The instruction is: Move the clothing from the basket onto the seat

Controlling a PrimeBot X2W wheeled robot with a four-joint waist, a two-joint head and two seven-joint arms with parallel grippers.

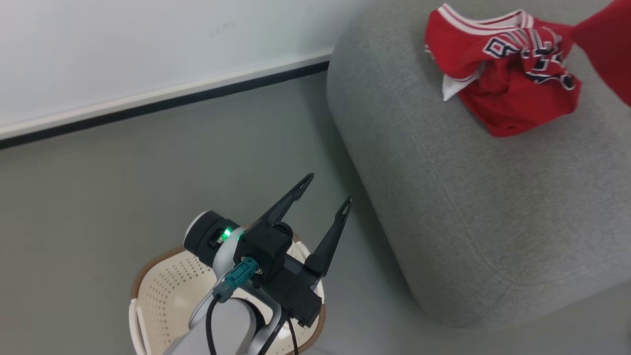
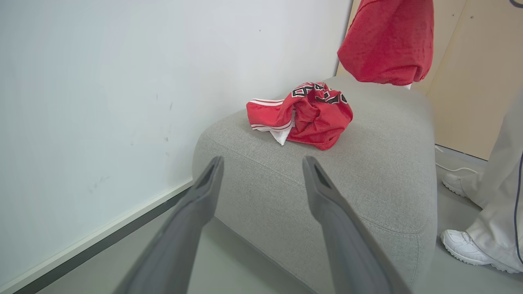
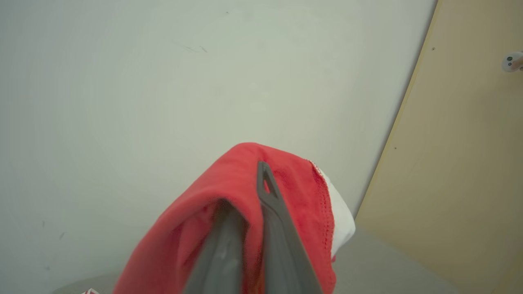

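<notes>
A crumpled red jersey [image 1: 508,69] with white stripe trim and dark lettering lies on the far part of the light-grey sofa [image 1: 473,207]; the left wrist view has the jersey [image 2: 304,116] too. A plainer red garment [image 2: 388,41] hangs in the air above the sofa, its edge at the head view's top right [image 1: 609,44]. My right gripper [image 3: 255,192] is shut on this garment [image 3: 192,228], which drapes over its fingers. My left gripper [image 1: 328,192] stands open and empty above the cream basket [image 1: 162,291], fingers pointing toward the sofa.
A white wall [image 1: 148,49] with a dark baseboard runs behind the grey floor [image 1: 98,207]. A tan panel [image 2: 478,73] stands past the sofa. A person's pale trouser leg and white shoes [image 2: 470,245] stand on the floor beside the sofa, near a white cable.
</notes>
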